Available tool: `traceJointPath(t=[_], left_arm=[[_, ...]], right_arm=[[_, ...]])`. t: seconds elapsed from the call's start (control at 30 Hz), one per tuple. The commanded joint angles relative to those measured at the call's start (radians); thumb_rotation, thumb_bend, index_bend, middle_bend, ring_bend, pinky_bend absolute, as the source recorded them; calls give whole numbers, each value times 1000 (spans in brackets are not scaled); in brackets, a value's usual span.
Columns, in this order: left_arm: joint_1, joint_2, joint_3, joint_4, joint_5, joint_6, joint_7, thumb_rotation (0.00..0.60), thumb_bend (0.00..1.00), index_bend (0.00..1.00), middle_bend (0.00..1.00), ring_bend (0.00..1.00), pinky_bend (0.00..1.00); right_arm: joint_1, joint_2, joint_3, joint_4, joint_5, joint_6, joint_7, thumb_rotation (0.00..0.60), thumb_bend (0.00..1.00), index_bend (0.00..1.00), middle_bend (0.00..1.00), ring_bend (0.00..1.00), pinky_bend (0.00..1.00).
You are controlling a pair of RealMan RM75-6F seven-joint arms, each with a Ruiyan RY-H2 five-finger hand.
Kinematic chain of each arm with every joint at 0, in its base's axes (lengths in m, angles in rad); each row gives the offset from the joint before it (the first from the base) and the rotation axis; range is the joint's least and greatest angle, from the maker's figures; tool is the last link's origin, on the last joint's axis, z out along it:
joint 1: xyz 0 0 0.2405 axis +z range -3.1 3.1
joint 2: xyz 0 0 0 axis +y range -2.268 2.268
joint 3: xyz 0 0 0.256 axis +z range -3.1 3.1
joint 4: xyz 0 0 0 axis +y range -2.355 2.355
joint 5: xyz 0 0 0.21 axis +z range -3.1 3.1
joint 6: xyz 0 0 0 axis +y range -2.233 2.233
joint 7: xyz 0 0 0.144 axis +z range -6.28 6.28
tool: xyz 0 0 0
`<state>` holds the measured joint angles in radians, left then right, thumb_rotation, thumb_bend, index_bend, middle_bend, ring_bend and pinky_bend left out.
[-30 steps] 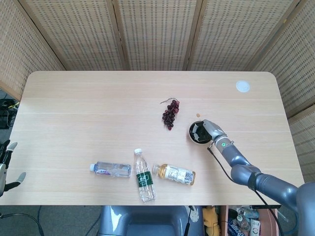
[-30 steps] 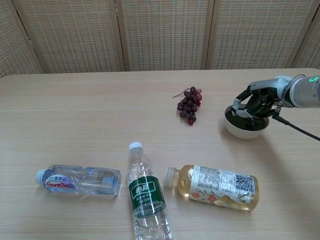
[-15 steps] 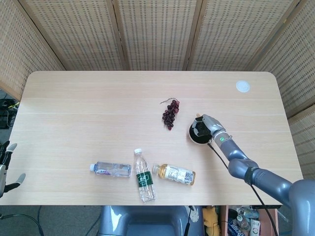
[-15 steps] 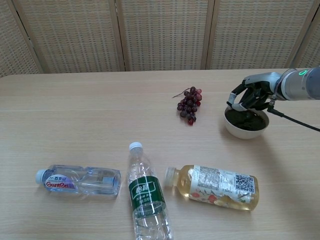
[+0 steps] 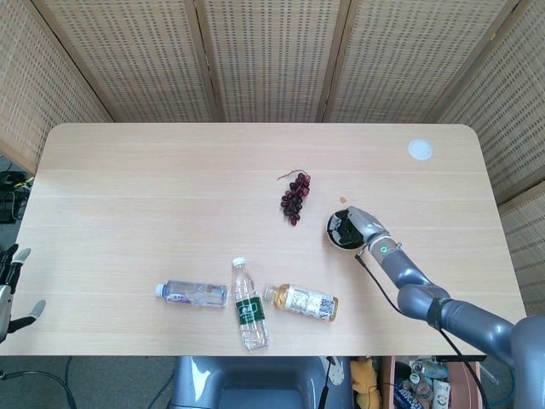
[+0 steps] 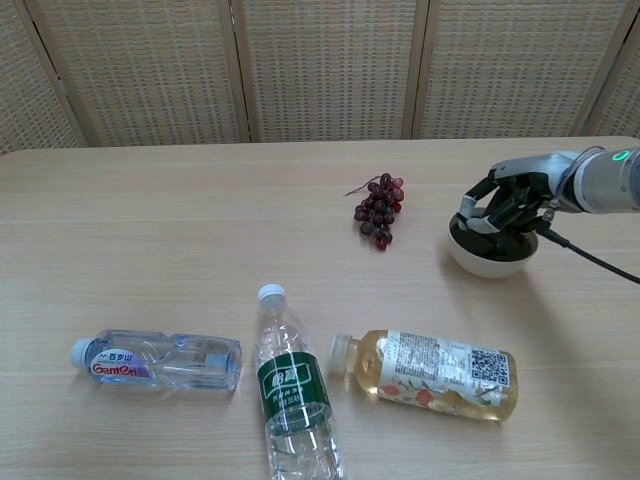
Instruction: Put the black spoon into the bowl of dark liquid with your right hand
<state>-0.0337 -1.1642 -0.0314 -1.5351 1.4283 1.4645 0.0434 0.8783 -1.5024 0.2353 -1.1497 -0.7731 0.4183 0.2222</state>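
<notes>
The pale bowl (image 5: 337, 232) of dark liquid (image 6: 488, 259) stands right of the table's middle. My right hand (image 5: 361, 225) hangs over it from the right, its fingers (image 6: 497, 203) curled above the rim and covering most of the liquid. A dark shape among those fingers looks like the black spoon, held over the bowl; most of it is hidden against the dark liquid. My left hand (image 5: 12, 288) shows only in the head view, off the table's front left corner, fingers apart and holding nothing.
A bunch of dark grapes (image 5: 295, 197) lies just left of the bowl. Three bottles lie near the front edge: a clear one (image 6: 158, 361), a green-labelled one (image 6: 291, 392) and a tea bottle (image 6: 430, 372). A white disc (image 5: 419, 150) sits at the far right corner.
My right hand lifted slightly up and back from the bowl half a second ago, then came down over it again. The left hand has not moved.
</notes>
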Motion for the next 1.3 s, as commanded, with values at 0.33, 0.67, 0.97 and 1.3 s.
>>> traceJointPath(t=[0.33, 0.67, 0.97, 1.3], left_arm=[[1, 0, 0, -5, -6, -2, 11, 600, 288, 18, 0, 0, 0], [9, 3, 2, -7, -13, 2, 10, 600, 289, 18, 0, 0, 0], [9, -2, 3, 5, -9, 0, -3, 600, 288, 17, 0, 0, 0], [-3, -5, -1, 0, -3, -8, 6, 600, 288, 18, 0, 0, 0]], right_arm=[[16, -20, -5, 85, 12, -20, -6, 600, 809, 692, 1000, 1000, 1000], [48, -54, 8, 120, 0, -42, -10, 600, 809, 693, 1000, 1000, 1000], [30, -28, -16, 51, -8, -40, -19, 600, 808, 694, 1000, 1000, 1000], [1, 10, -30, 18, -8, -19, -13, 600, 809, 693, 1000, 1000, 1000]])
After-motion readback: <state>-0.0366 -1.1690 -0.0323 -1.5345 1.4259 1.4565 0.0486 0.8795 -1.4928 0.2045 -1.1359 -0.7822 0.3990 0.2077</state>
